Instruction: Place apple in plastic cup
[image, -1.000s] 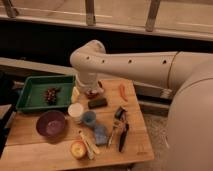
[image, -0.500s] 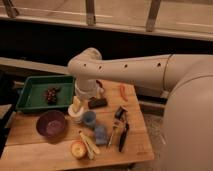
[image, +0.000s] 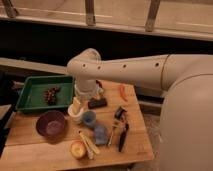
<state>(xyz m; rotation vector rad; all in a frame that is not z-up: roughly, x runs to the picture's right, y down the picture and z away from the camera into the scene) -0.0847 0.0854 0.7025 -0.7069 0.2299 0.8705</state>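
Observation:
The apple (image: 77, 148), small, round and yellow-orange, lies near the front edge of the wooden table (image: 30, 150). The plastic cup (image: 89, 118), short and blue-grey, stands upright near the table's middle, right of a white cup (image: 74, 116). My gripper (image: 76, 106) hangs from the white arm (image: 125, 70) just above the white cup. It is behind the plastic cup and well behind the apple. It holds nothing that I can see.
A purple bowl (image: 51, 124) sits left of the cups. A green tray (image: 35, 95) with dark grapes (image: 51, 94) is at the back left. A brown bar (image: 97, 103), an orange-red piece (image: 121, 91), black tools (image: 120, 129), a blue object (image: 100, 134) and pale sticks (image: 89, 144) lie around.
The arm has swung left and lowered, bringing my gripper down over the white cup. The apple and the cups have not moved.

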